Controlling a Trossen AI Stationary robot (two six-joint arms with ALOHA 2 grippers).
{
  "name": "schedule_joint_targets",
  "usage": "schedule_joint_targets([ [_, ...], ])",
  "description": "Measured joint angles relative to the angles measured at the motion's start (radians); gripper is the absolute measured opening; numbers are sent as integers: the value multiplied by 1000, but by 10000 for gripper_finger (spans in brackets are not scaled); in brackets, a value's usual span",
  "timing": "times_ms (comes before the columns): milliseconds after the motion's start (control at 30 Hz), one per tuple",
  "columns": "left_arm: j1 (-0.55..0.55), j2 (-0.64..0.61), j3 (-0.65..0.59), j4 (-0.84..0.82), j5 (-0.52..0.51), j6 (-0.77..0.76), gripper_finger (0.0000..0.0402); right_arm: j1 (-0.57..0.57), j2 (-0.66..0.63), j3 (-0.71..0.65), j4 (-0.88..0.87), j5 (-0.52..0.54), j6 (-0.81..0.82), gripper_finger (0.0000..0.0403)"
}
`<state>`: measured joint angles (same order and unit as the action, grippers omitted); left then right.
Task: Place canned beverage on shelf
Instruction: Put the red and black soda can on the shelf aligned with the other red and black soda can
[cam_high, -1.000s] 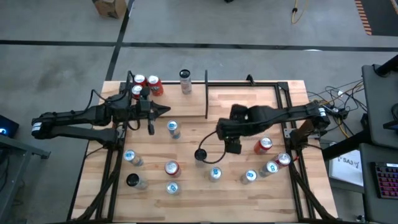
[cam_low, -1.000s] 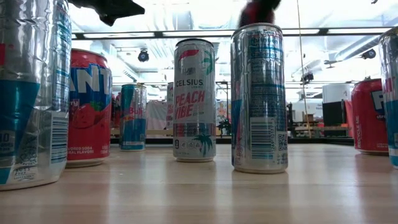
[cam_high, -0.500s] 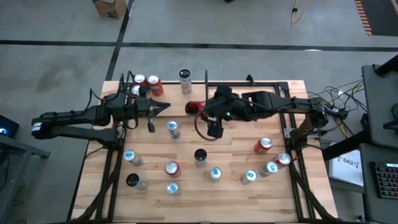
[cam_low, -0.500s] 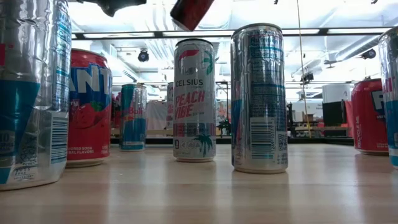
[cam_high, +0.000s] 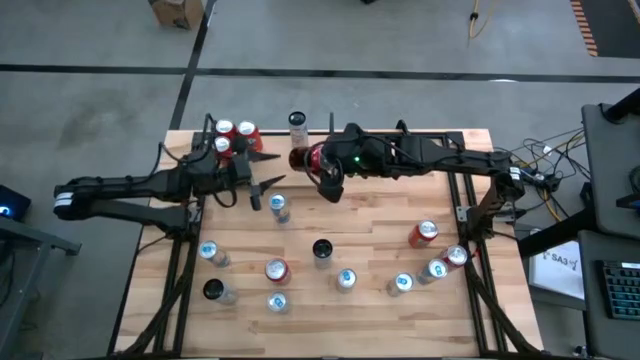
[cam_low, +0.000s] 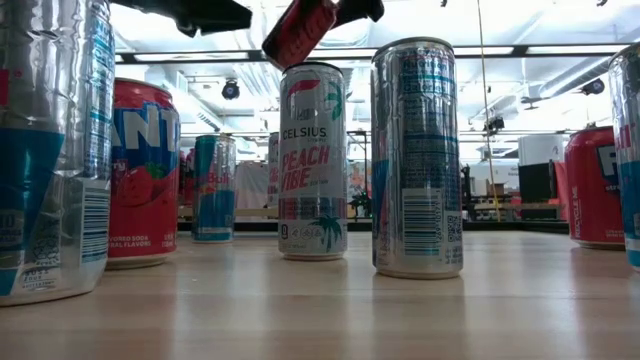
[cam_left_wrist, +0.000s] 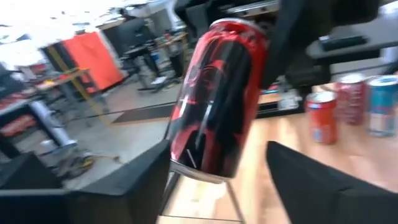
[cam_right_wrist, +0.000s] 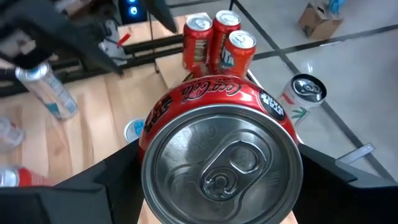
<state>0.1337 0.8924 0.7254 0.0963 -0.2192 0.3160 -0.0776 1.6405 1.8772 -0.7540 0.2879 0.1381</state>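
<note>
Between the fingers of the right end effector (cam_high: 322, 170) hangs a red and black Coca-Cola aluminium can (cam_high: 303, 159), tilted and lifted clear of the light wood worktop (cam_high: 380, 235); the right wrist view shows its silver top with both dark fingers pressed to its sides, so the clamp is firm. Just beyond this end effector, toward the worktop's far left corner, lies the narrow bay of thin black metal frame with a plank floor (cam_high: 270, 150). Three red soda cans (cam_high: 234, 136) already stand clustered at that bay's outer end, and a slim silver and pink can (cam_high: 298, 131) stands near its inner end, close to the carried can.

The left end effector (cam_high: 262, 187) moves in from the carried can's other side to take it, its fingers spread and holding nothing; its wrist view looks straight at the tilted red can between its own dark fingers (cam_left_wrist: 323, 186).

By my reading, the pick-up and most of the carry are done. What remains is to hand the can to the left end effector, which is to bring it upright, lower it onto the plank floor in the free stretch between the cluster and the slim can, and let go. About ten more cans still stand on the worktop nearer the front.
</note>
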Motion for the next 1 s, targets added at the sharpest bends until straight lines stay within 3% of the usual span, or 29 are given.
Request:
schedule_joint_targets([
  [100, 0, 37, 0, 41, -47, 33, 306, -9, 0, -8, 13, 1, 7, 288],
  [233, 0, 83, 0, 97, -59, 42, 341, -23, 0, -21, 34, 0, 21, 288],
  [567, 2, 205, 0, 239, -75, 45, 335, -40, 0, -27, 49, 8, 21, 288],
  [1000, 0, 351, 1, 442, -256, 222, 334, -44, 0, -30, 55, -2, 60, 288],
])
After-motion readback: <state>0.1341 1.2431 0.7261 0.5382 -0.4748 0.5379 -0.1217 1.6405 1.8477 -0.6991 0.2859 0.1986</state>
